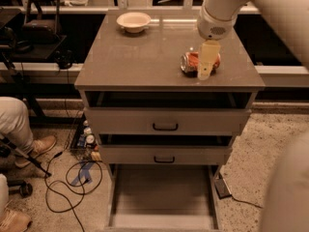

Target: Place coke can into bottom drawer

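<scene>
The coke can [192, 62] lies on its side on the right part of the cabinet top [140, 57], red-orange with a silver end facing left. My gripper [205, 62] hangs from the white arm coming in from the upper right, directly over the can and partly hiding it. The bottom drawer [164, 197] is pulled out at the foot of the cabinet; its flat floor holds nothing.
A cream bowl [133, 21] stands at the back left of the top. The two upper drawers [165, 122] with black handles are slightly open. A seated person's legs [19, 129] and cables [72, 178] are on the floor at left.
</scene>
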Motion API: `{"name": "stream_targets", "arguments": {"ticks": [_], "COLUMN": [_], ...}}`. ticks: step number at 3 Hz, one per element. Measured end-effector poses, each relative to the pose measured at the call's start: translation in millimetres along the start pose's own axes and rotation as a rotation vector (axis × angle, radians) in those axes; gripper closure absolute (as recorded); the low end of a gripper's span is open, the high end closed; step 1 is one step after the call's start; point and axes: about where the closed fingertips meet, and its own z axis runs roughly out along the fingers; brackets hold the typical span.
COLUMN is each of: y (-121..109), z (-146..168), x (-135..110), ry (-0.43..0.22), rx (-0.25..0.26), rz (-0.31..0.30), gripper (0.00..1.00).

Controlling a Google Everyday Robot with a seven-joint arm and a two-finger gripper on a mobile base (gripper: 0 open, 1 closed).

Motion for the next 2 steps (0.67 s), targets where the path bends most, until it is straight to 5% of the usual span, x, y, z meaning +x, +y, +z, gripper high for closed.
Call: {"name": "stream_targets", "arguments": {"ticks": [2], "y": [-43], "z": [61], "x": [4], "ry": [0.051], "rx": [-0.073], "rz": [0.015], "gripper": [0.0]}}
